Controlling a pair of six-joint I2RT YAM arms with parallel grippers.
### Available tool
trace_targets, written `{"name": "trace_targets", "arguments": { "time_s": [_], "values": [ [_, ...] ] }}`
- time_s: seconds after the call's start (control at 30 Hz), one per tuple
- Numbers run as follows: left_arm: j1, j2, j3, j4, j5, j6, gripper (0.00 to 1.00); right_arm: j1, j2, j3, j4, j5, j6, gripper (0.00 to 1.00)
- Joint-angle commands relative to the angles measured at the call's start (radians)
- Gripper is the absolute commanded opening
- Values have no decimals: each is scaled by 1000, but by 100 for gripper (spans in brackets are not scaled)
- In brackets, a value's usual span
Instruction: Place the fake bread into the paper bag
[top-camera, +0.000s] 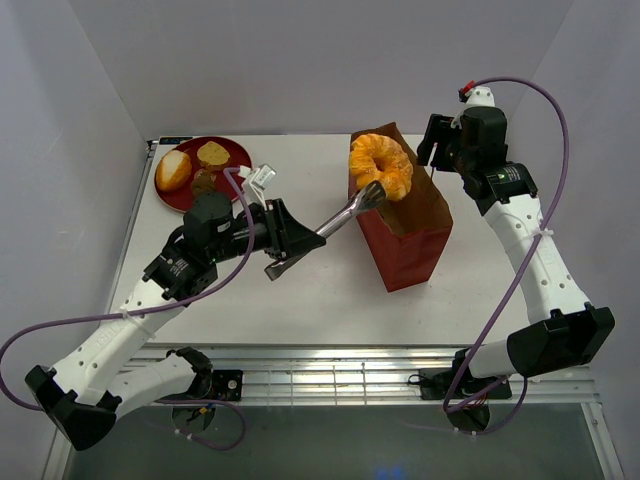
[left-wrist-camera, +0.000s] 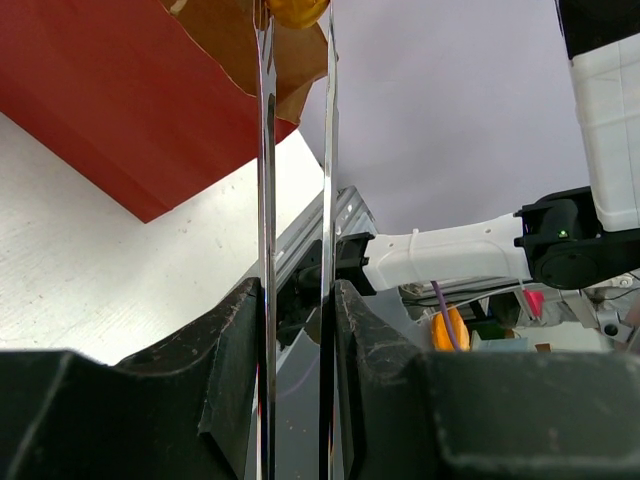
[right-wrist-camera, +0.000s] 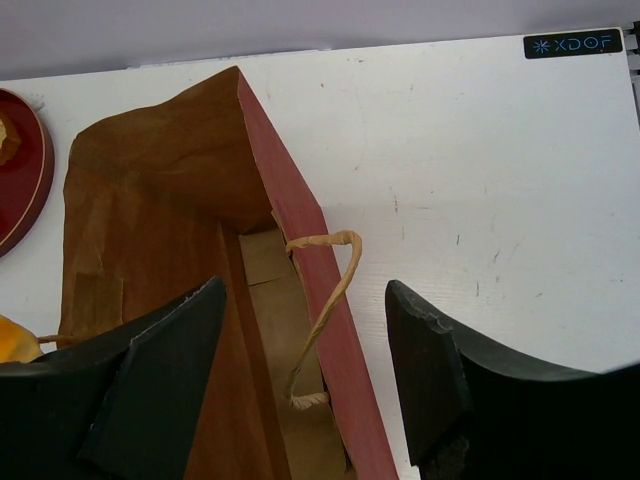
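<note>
Fingers (left-wrist-camera: 225, 350) of the left gripper (top-camera: 290, 243) press tight on metal tongs (top-camera: 340, 215), which pinch the orange ridged bun (top-camera: 381, 165) over the paper bag's (top-camera: 415, 245) mouth, near the bench's (top-camera: 300, 300) far edge. Fingers (right-wrist-camera: 425, 370) of the right gripper (right-wrist-camera: 305, 295) stand spread, straddling the bag's red wall beside a string handle (right-wrist-camera: 333, 290).

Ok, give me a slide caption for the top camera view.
Tongs in the left end effector hold the orange ridged bun over the paper bag; the right end effector straddles its rim.

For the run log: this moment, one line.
left claw: shut on tongs holding orange bun over paper bag | right claw: open astride bag rim | plate: three breads
</note>
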Motion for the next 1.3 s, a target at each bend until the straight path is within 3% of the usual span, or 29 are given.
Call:
{"name": "trace_targets", "arguments": {
  "time_s": [0.0, 0.17, 0.5, 0.9, 1.27],
  "values": [
    [-18, -6, 0, 57, -11, 0, 8, -7, -12, -2, 58, -15, 3, 71],
    [-28, 8, -8, 63, -25, -3, 11, -12, -7, -2, 58, -25, 3, 69],
    [-34, 35, -29, 92, -37, -12, 27, -20, -10, 5, 56, -54, -8, 49],
    [-36, 34, -24, 100, -36, -14, 49, -21, -9, 4, 56, -72, -9, 47],
    [-36, 31, -29, 108, -31, -15, 54, -23, -12, 1, 56, -72, -9, 46]
  ]
}}
